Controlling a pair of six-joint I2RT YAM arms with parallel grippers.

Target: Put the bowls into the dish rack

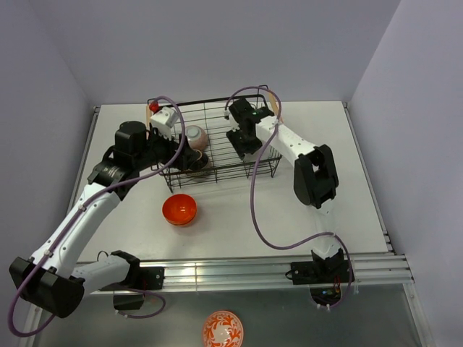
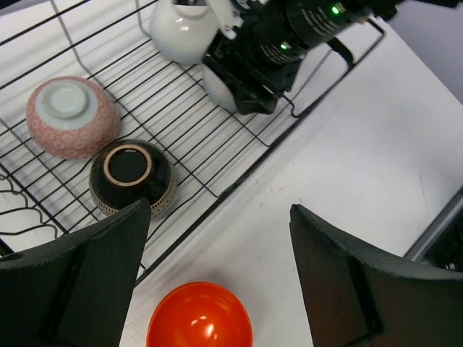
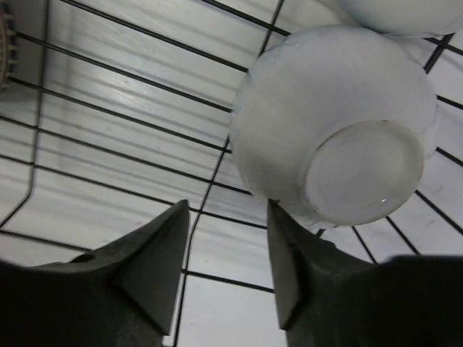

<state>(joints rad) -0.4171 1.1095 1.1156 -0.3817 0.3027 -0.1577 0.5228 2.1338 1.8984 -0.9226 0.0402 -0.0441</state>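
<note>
— Bowls nearest the arm bases: which are they?
— An orange-and-white patterned bowl [image 1: 223, 329] lies closest, on the near side of the rail [image 1: 239, 271]. Past the rail, a glossy orange bowl [image 1: 179, 209] sits upright on the table [image 1: 362, 202], just outside the dish rack [image 1: 231, 170].
— And the left gripper [image 2: 221, 217]?
— Spread wide and empty, it hovers over the rack's left end.
— What's inside the rack?
— A dark bowl [image 2: 132, 177] sits upside down by the near wall, with a pinkish bowl [image 2: 72, 116] upside down just behind it.
— The right gripper [image 3: 228, 210]?
— It's low in the rack, fingers parted with nothing between them. A white bowl [image 3: 340, 130] lies bottom up just beside one finger, and a second white bowl [image 3: 405, 11] sits right behind that.
</note>
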